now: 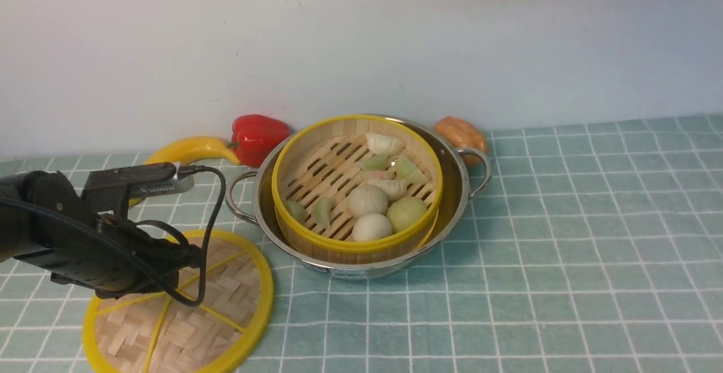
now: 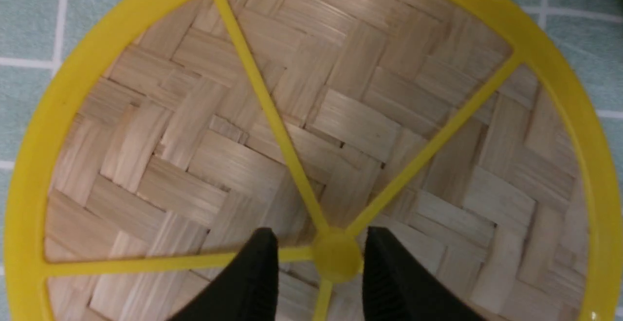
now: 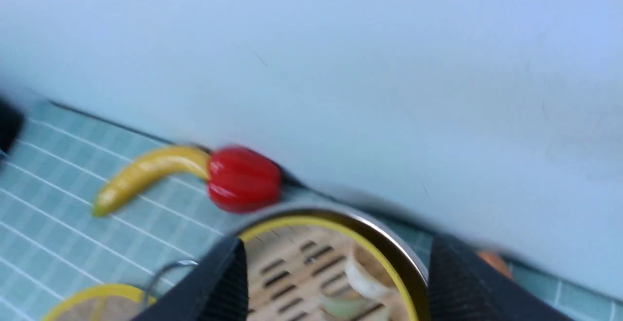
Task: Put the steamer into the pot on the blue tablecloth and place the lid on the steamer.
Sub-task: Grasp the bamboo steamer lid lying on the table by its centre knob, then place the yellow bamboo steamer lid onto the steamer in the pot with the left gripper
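The left arm [image 1: 85, 243] is matte black, carrying a black-and-silver camera block [image 1: 155, 180] and looping black cables [image 1: 217, 212]. The left hand [image 2: 319, 243] has tapered black fingers [image 2: 253, 282]; the right hand [image 3: 336, 245] has black fingers [image 3: 224, 282], ribbed inside.

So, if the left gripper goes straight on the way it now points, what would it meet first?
Probably the yellow hub of the lid: the left gripper points down at it, open fingers on either side. The height left is unclear.

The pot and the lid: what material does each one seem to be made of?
The pot looks like polished stainless steel: shiny, with reflections on its wall. The lid seems woven bamboo strips, matte, in a smooth yellow frame, probably plastic.
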